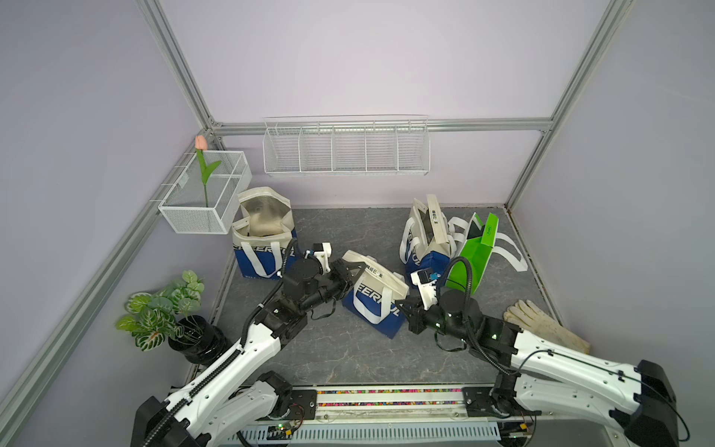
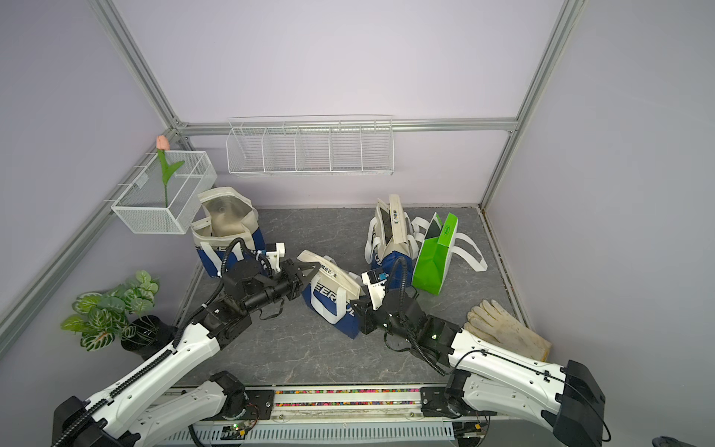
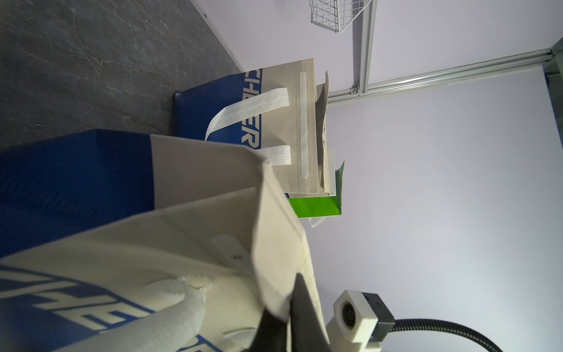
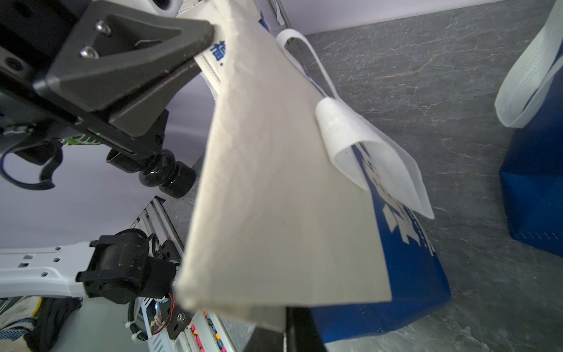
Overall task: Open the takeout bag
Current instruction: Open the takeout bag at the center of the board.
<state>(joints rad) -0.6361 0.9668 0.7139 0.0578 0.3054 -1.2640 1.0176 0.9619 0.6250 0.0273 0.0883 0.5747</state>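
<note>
In both top views the bag (image 1: 377, 298) leaned on the table (image 1: 348, 360), left gripper (image 1: 358, 267) and right gripper (image 1: 401, 303) each pinching an end of its flap; the left wrist view showed fingers (image 3: 301, 311) clamped on cream fabric, the right wrist view likewise, so grasping looked done and the next move probably needed a gentle pull apart.

Your free lanes: bare floor (image 1: 348, 348) at 12 and 6 o'clock of ctr bag (image 1: 373, 298). Blocked: open bag (image 1: 263, 247) at 10, upright bag (image 1: 423, 247) w/ green bag (image 1: 474, 257) at 1–2, glove (image 1: 547, 325) at 4.
</note>
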